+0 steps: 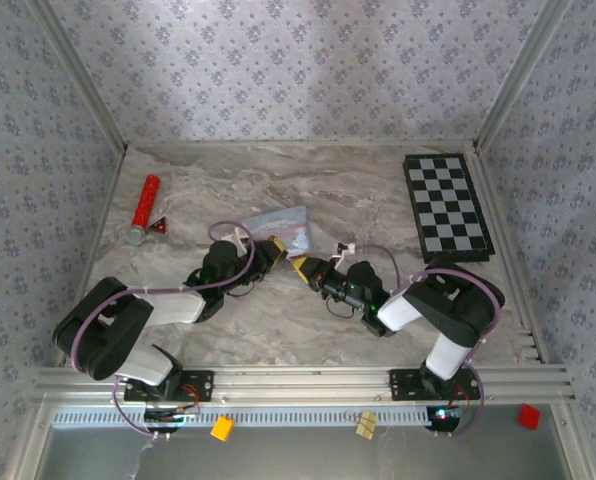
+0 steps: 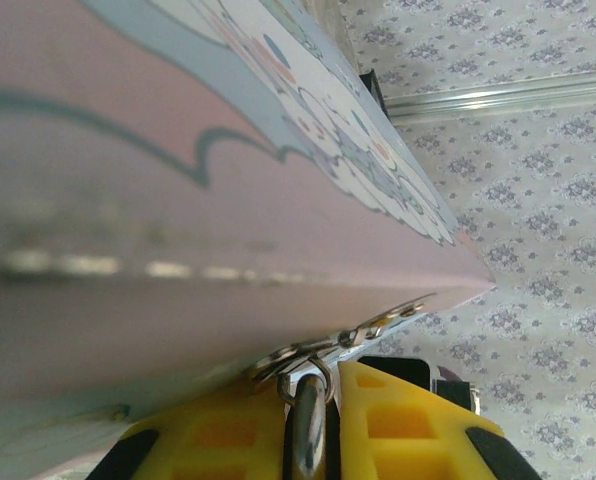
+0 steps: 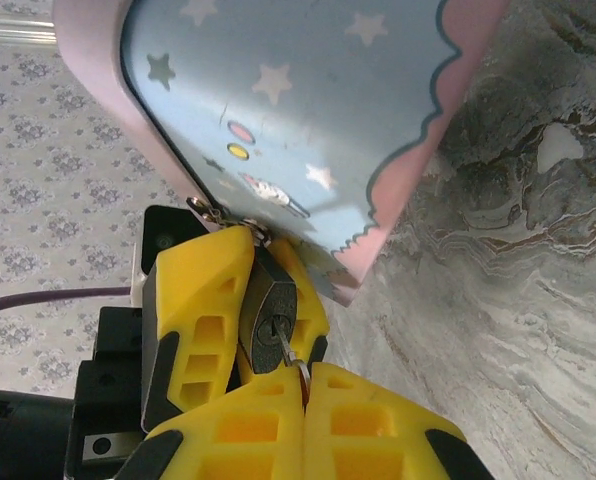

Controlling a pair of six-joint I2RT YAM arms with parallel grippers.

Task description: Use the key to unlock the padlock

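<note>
The small blackish metal padlock point(image 3: 268, 315) sits at the lower edge of the pale blue, pink-bordered tin printed with stars point(image 3: 308, 110), its keyhole face turned toward the right wrist camera. The thin dark-grey metal key point(image 3: 286, 352) is already in that keyhole, its shaft running from the lock face down into the yellow fingertips of the right gripper point(image 3: 306, 385), which is clenched on the key's outer end just below the tin. The left gripper point(image 2: 313, 400) comes at the tin's edge from the other side and is clamped on the padlock's body. In its own view the silvery shackle point(image 2: 310, 425) rises between its yellow pads toward the small metal hasp point(image 2: 378, 325) on the tin's rim. The shackle seems to be threaded through that hasp, though the close, blurred view leaves the link unsure. So reaching, grasping and inserting look done. What is left, by my judgement, is turning the key and freeing the shackle, which shows no sign of having sprung open. Both arms meet just in front of the tin on the grey marbled table point(image 1: 308, 340).
</note>
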